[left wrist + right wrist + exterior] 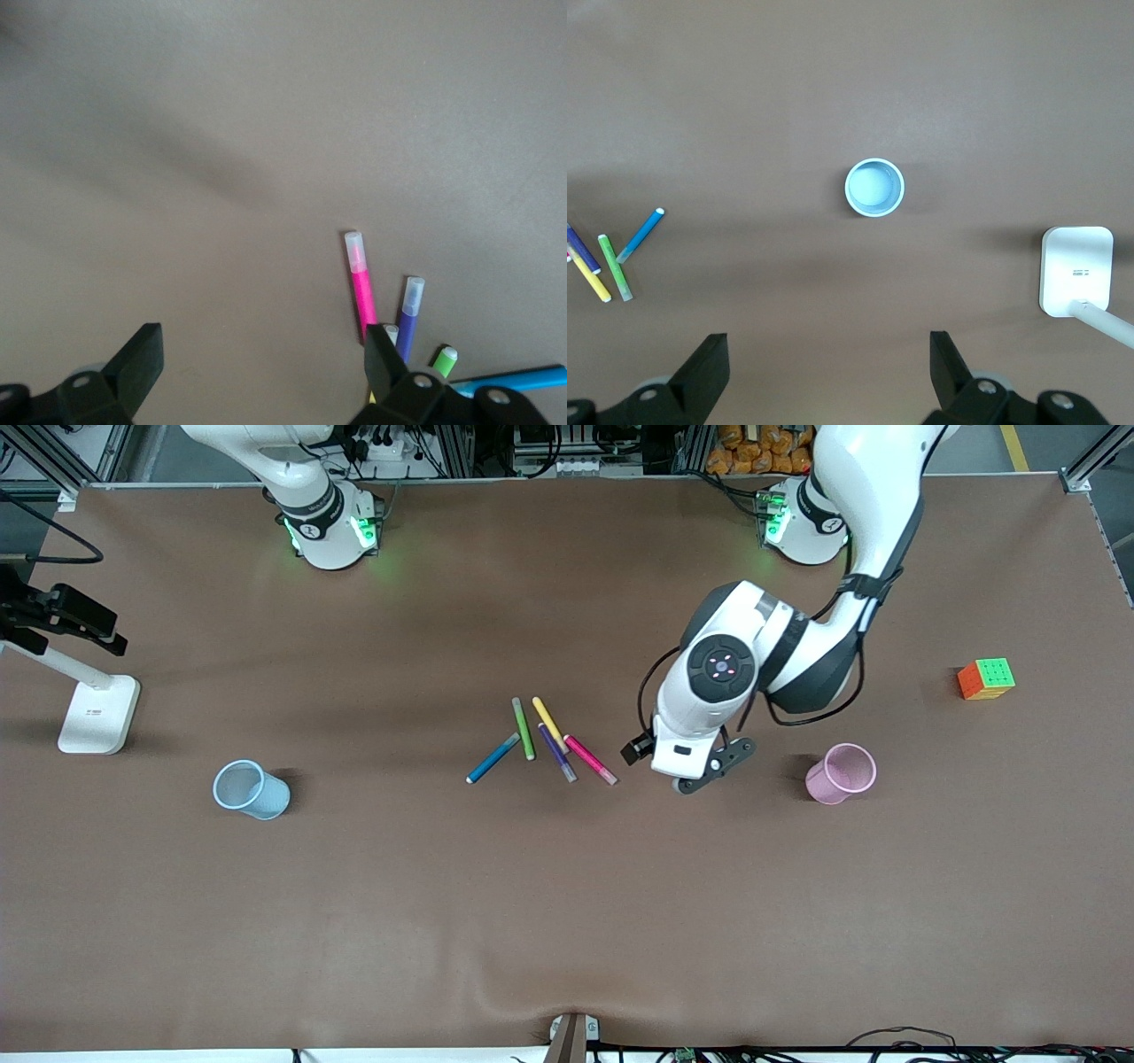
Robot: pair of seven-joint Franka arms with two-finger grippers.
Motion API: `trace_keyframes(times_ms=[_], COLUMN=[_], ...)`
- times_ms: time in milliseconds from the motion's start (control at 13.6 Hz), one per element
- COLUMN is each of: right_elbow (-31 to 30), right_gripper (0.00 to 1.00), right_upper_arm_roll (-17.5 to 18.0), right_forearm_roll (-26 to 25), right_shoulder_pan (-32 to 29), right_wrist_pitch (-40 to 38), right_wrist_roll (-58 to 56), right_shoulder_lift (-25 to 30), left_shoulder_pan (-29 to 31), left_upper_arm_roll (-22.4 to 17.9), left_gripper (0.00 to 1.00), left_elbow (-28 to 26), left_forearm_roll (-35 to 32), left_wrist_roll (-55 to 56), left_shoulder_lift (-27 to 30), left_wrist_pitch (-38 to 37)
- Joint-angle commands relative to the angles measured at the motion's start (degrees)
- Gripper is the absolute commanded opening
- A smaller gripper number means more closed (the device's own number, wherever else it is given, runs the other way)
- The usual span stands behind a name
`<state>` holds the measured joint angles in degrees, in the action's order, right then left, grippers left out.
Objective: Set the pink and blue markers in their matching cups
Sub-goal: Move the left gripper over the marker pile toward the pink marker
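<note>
The pink marker (pixel 590 759) and the blue marker (pixel 493 758) lie among several pens at the table's middle. The light blue cup (pixel 251 789) stands toward the right arm's end, the pale pink cup (pixel 841 773) toward the left arm's end. My left gripper (pixel 704 775) is open and empty, over bare table between the pink marker and the pink cup. The left wrist view shows the pink marker (pixel 360 285) just beyond one finger (pixel 381 354). My right gripper (pixel 830 363) is open and empty, high above the blue cup (pixel 874 187); it is at the left edge of the front view.
A green pen (pixel 524 728), a yellow pen (pixel 548 722) and a dark purple pen (pixel 557 752) lie with the two markers. A colour cube (pixel 986 678) sits toward the left arm's end. A white stand base (pixel 97 713) sits toward the right arm's end.
</note>
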<state>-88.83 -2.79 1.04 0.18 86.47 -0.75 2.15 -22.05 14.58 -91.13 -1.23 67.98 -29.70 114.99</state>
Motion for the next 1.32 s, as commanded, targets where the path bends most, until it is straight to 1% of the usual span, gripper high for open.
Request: trace_keyframes(times_ms=[0,441,735,882,955,1102,1249], right_elbow=[1.2,1.0,1.1,1.4,1.6,1.6,1.6], right_gripper=[1.0,1.0,1.0,1.0,1.0,1.0,1.0], right_upper_arm_roll=[0.3,0.3,0.3,0.3,0.4,0.6,0.6], right_forearm_roll=[1.0,1.1,1.2,1.2,1.2,1.1,0.5], right_shoulder_pan=[-0.9,-0.8,-0.2,-0.1,0.1,0.2,1.0], right_wrist_pitch=[-0.8,-0.9,-0.9,-0.2,-0.2,0.0,1.8], right_wrist_roll=[-0.4,-0.4,-0.4,-0.5,-0.6,-0.8,-0.9], right_shoulder_lift=[-0.7,-0.7,-1.4,-3.3,-4.3,-4.8,-5.7], left_shoulder_pan=[-1.1,-2.0,-4.1,-4.8,-5.6,-6.9,-7.9], left_upper_arm_roll=[-0.5,-0.8,-0.9,-0.9,-1.2,-1.3,-1.3], left_gripper=[1.0,1.0,1.0,1.0,1.0,1.0,1.0], left_elbow=[1.7,2.0,5.8,6.6,6.6,6.6,6.6], left_forearm_roll=[-1.5,-1.8,-2.2,-2.3,-2.8,-5.7,-7.7], left_wrist_roll=[2.3,4.1,9.4,11.9,13.0,17.5,21.0], left_shoulder_lift=[-1.7,-3.0,-7.4,-9.1,-9.7,-11.2,-12.8], left_wrist_pitch=[0.7,1.6,2.0,3.9,5.1,5.9,7.9])
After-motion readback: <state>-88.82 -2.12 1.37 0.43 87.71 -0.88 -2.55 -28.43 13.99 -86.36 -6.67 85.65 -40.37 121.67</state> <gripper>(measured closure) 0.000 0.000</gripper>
